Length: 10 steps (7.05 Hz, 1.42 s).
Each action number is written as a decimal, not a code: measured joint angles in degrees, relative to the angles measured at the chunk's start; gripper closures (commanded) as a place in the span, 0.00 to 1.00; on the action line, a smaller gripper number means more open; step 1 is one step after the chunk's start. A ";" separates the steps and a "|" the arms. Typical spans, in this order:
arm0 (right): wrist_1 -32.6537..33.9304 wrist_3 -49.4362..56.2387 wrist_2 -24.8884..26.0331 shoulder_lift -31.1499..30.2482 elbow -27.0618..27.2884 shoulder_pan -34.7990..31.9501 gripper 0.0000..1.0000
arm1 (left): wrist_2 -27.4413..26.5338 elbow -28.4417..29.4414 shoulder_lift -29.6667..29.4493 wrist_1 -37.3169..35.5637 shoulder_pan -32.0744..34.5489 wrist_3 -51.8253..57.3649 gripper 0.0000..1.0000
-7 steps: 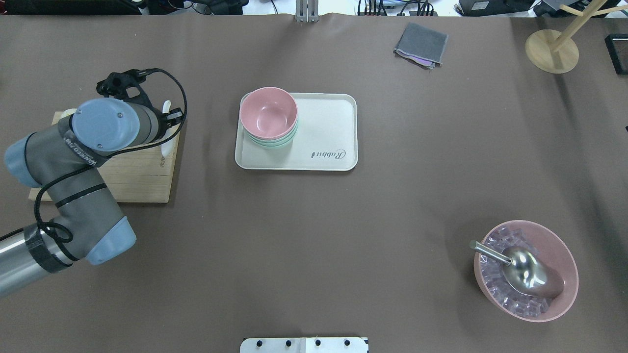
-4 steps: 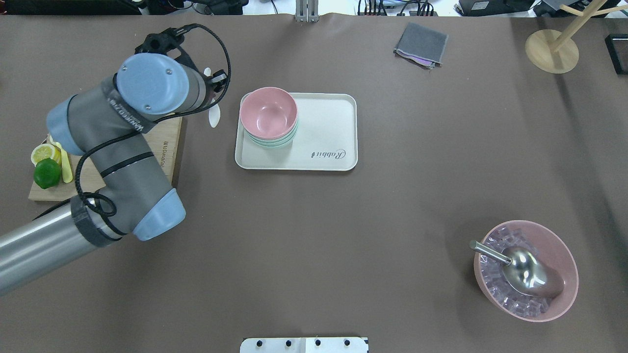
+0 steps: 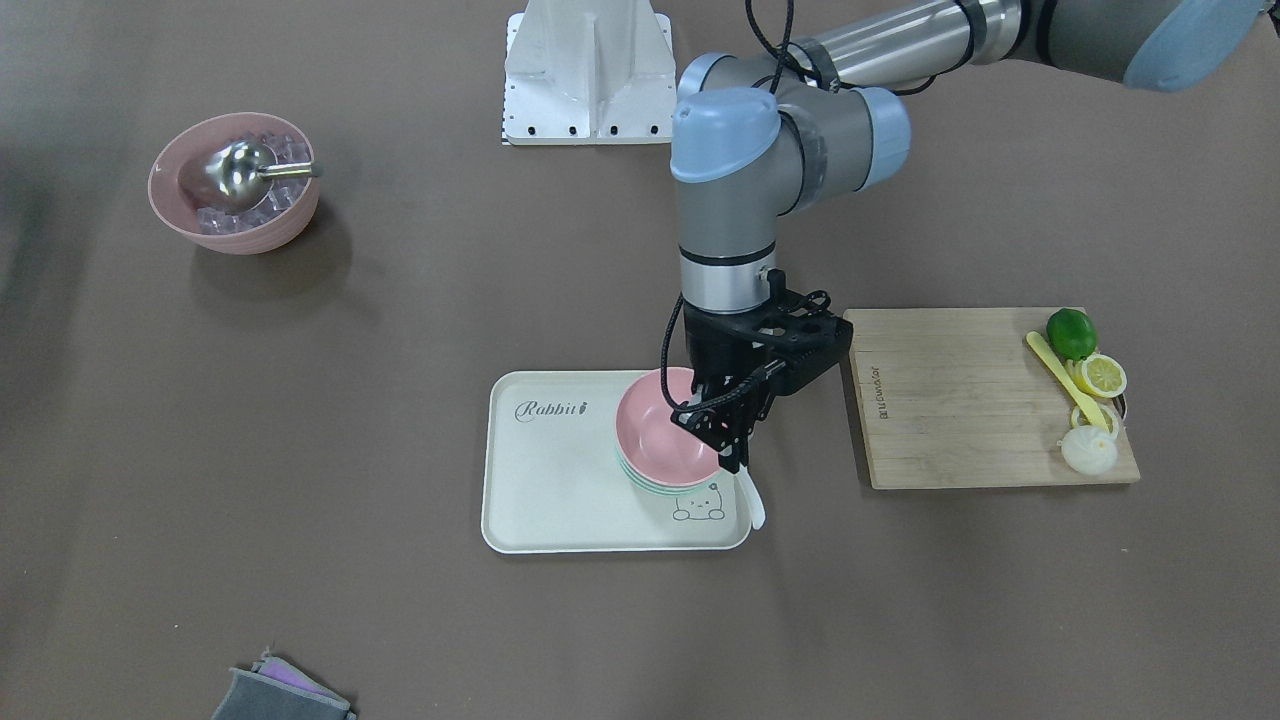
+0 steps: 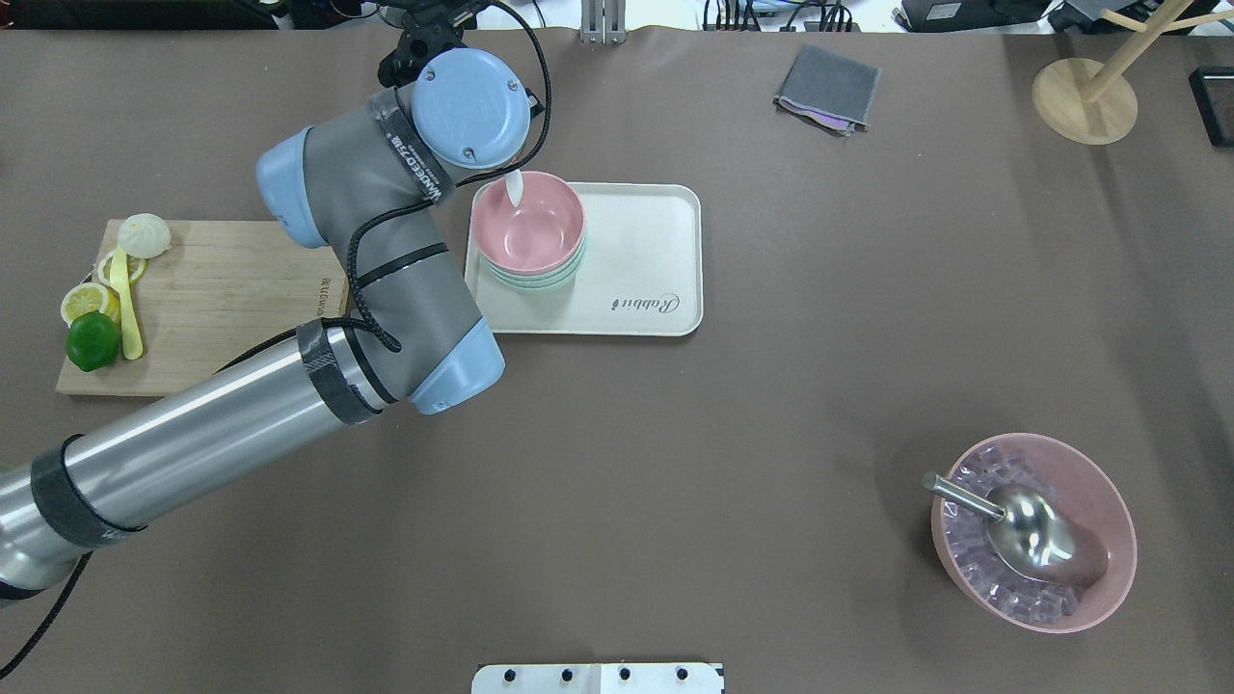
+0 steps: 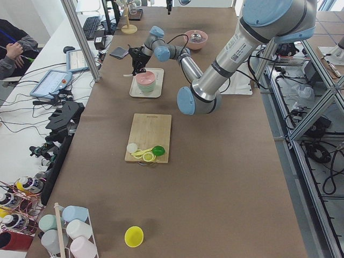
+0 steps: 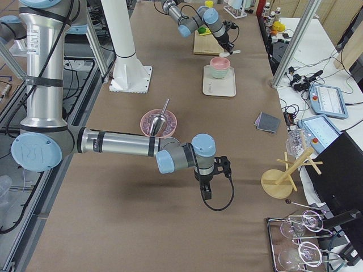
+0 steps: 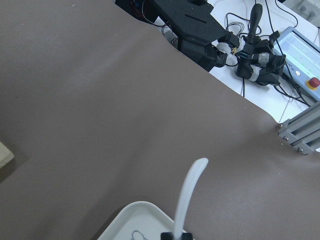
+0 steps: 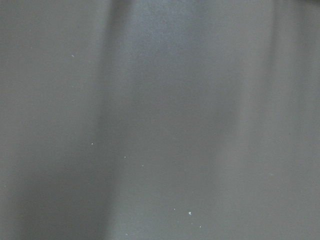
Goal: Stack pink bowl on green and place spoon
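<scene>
Near pink bowl | left end effector clamps spoon | mostly hidden overhead

A cream tray printed "Rabbit" lies near the middle of the brown surface. Beside it, a wooden cutting board carries a lime, lemon slices, a yellow utensil and a round white onion at its outer end. Well apart from these are a large pink bowl of ice cubes with a metal scoop in it, a folded grey cloth and a wooden stand.
</scene>
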<state>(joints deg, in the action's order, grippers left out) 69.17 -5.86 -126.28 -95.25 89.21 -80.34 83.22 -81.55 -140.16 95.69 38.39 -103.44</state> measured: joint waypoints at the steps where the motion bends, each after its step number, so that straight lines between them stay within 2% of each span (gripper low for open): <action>1: 0.02 -0.11 -0.19 -0.47 -0.02 -0.32 0.00 | -0.20 0.47 -0.12 -0.04 -0.80 0.09 0.25; 2: 0.08 -0.33 -0.42 -0.64 -0.10 -0.47 0.00 | -0.26 0.46 -0.10 -0.08 -1.36 0.27 0.02; 4: 0.16 -0.65 -0.61 -1.05 -0.17 -0.85 0.00 | 0.10 -1.84 0.61 -0.29 -1.78 3.58 0.02; 6: 0.37 -0.80 -0.59 -1.63 -0.24 -1.17 0.00 | 5.59 -10.55 5.83 -0.75 -1.34 14.64 0.02; 8: 0.93 -0.68 -0.72 -1.83 -0.83 -2.09 0.00 | 13.26 -19.96 13.71 -4.46 2.55 32.15 0.02; 10: 2.18 -0.27 -1.31 -1.64 -1.10 -3.05 0.00 | 23.06 -24.16 20.80 -8.70 11.89 57.02 0.02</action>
<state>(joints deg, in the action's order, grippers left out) 71.34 -6.13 -127.59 -96.89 88.11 -83.40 106.28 -105.71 -119.35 86.99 50.28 -46.42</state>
